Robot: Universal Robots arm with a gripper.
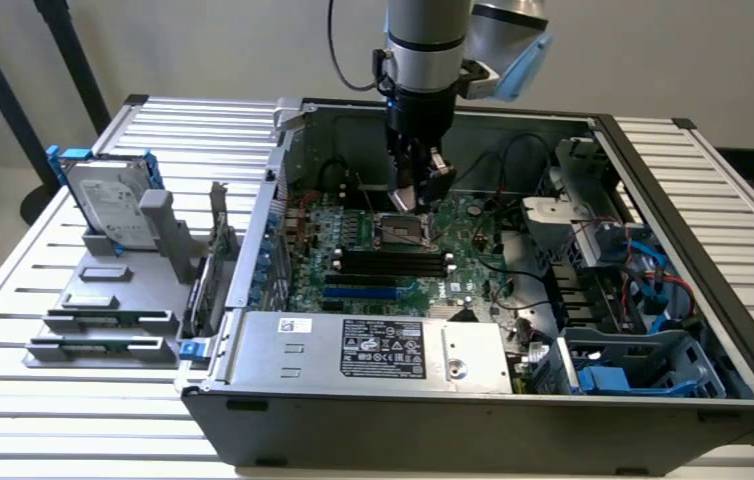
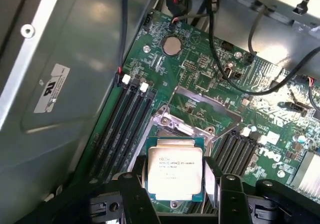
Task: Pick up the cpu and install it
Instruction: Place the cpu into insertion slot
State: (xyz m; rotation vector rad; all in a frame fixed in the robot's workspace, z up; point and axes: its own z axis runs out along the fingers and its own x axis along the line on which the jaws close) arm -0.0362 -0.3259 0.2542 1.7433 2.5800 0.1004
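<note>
The cpu hangs in the downward-pointing pincer over the socket.

An open computer case lies on a slatted metal table. Inside it a green motherboard lies flat, with black memory slots and a round coin battery. A silver power supply sits along the near wall, and blue cables run toward the exterior view's right. Outside, at the exterior view's left, a hard drive in a blue bracket stands upright on a grey holder.
</note>
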